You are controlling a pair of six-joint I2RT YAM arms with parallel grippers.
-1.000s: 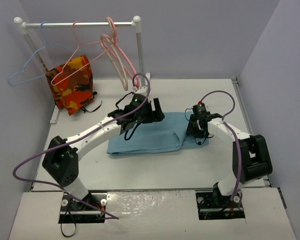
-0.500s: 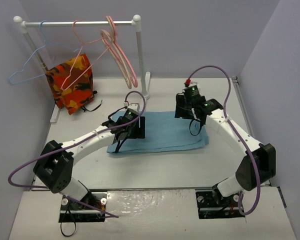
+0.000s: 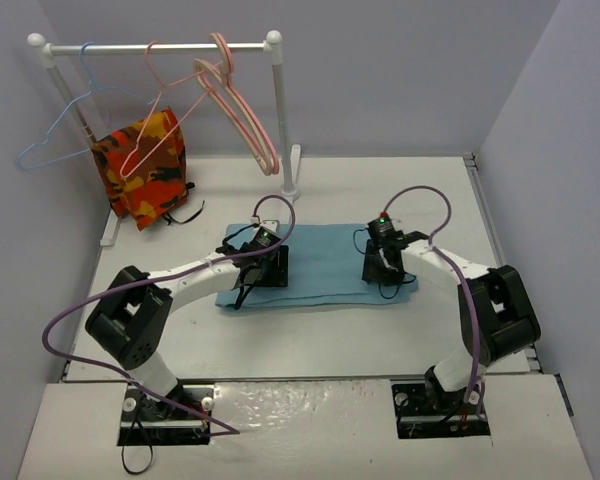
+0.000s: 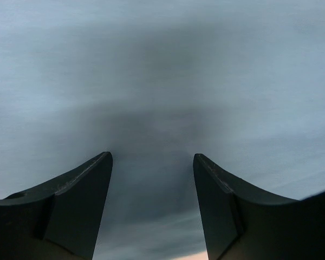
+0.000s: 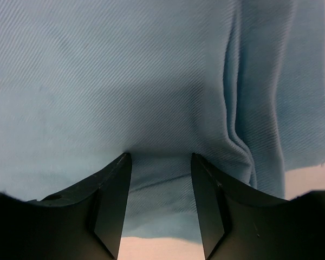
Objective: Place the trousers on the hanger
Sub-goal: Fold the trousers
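The light blue-teal trousers [image 3: 325,265] lie spread flat on the table. My left gripper [image 3: 265,266] is open and pressed low over their left part; in the left wrist view [image 4: 153,157] blurred blue fabric [image 4: 162,65] fills the frame between the open fingers. My right gripper [image 3: 379,264] is open with its tips on the right part of the trousers [image 5: 124,81], near a fold; it also shows in the right wrist view [image 5: 157,156]. Neither holds anything. The thin salmon-pink wire hanger [image 3: 156,108] hangs on the rail at the back left.
A white rail [image 3: 160,46] on posts stands at the back left. It also carries a thin blue wire hanger [image 3: 52,140] and thicker pink and beige hangers [image 3: 246,112]. An orange patterned cloth [image 3: 140,168] hangs beneath. Grey walls enclose the table.
The trousers were drawn out to the right and now lie flatter. My right gripper went back, then came down onto their right part. My left gripper pulled back and lowered onto their left part.
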